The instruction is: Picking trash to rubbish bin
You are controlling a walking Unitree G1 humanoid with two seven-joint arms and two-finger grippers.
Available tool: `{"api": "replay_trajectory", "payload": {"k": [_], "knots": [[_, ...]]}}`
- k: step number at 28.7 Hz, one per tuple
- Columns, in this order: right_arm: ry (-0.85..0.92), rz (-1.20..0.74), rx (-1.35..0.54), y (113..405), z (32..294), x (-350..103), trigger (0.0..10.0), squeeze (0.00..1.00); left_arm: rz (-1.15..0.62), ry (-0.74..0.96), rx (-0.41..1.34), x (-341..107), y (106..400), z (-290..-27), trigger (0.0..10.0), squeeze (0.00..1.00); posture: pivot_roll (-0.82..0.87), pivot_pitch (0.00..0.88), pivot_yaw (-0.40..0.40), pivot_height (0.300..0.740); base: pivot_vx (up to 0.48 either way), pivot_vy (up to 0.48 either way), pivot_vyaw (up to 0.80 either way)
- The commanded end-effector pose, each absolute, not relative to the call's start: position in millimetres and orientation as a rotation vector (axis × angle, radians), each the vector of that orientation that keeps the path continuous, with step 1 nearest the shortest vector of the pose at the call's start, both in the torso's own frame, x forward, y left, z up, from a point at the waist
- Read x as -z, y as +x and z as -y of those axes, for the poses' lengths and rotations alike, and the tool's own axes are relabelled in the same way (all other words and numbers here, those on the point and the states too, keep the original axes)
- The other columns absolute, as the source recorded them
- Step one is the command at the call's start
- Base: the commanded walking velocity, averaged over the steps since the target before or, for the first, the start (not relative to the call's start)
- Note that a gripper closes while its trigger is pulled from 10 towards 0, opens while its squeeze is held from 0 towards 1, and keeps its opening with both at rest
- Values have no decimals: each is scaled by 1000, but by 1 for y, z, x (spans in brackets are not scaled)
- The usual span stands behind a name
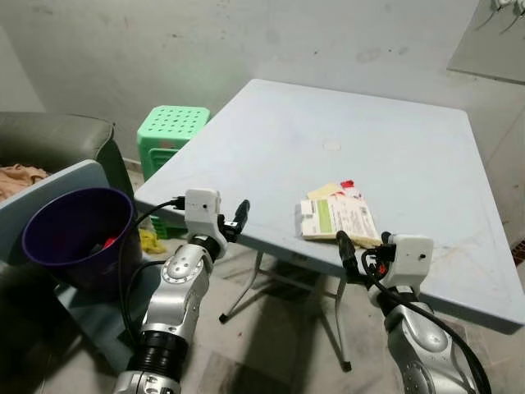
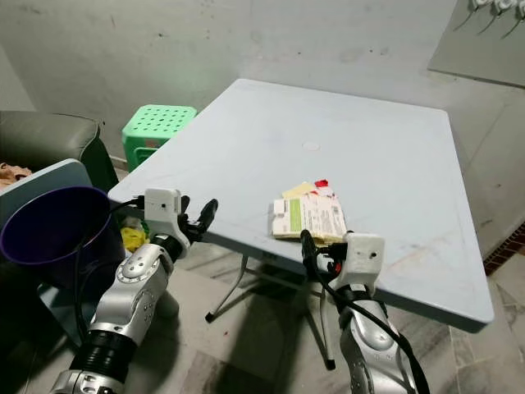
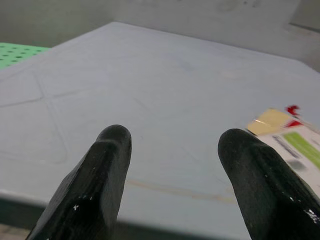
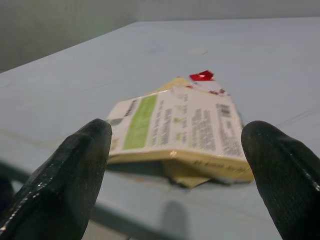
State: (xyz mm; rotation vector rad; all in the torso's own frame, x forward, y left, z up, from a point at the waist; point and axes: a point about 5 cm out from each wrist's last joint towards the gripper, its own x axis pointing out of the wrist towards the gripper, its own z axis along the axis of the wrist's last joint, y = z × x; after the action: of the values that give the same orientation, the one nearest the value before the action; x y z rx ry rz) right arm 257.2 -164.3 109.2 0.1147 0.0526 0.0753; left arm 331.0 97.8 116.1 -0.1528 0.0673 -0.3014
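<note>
Near the front edge of the pale blue table (image 1: 394, 139) lies your trash: a flattened carton (image 1: 336, 218) with a green stripe and printed text, a yellow flap and a red scrap showing at the end of it farther from the robot. Your right gripper (image 4: 175, 165) sits just off that same table edge, right in front of the carton, with its two black fingers (image 4: 75, 170) spread wide to either side of it and touching nothing; from the wrist camera the carton lies between them but beyond their tips. Your left gripper (image 3: 175, 155) is held at the table's left corner, well apart from the carton, its fingers (image 3: 97, 185) also spread, pointing across the bare tabletop with nothing between them. Left of the table, beside your left arm, stands the purple rubbish bin (image 1: 74, 234), open at the top with something small and red inside. Behind the table's left corner you can see a green plastic stool (image 1: 170, 131), and a dark sofa (image 1: 57, 144) sits behind the bin.
</note>
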Motion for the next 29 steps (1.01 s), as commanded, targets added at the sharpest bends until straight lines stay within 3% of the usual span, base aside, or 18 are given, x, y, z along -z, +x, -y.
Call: {"api": "replay_trajectory", "payload": {"k": [1, 29], "knots": [[116, -38, -59, 256, 168, -111, 10000, 0, -35, -155, 330, -123, 331, -89, 10000, 0, -153, 0, -10, 740, 0, 0, 0], [31, -72, 2, 279, 182, -114, 10000, 0, 22, -76, 559, -132, 313, -65, 10000, 0, -124, 0, -34, 740, 0, 0, 0]]}}
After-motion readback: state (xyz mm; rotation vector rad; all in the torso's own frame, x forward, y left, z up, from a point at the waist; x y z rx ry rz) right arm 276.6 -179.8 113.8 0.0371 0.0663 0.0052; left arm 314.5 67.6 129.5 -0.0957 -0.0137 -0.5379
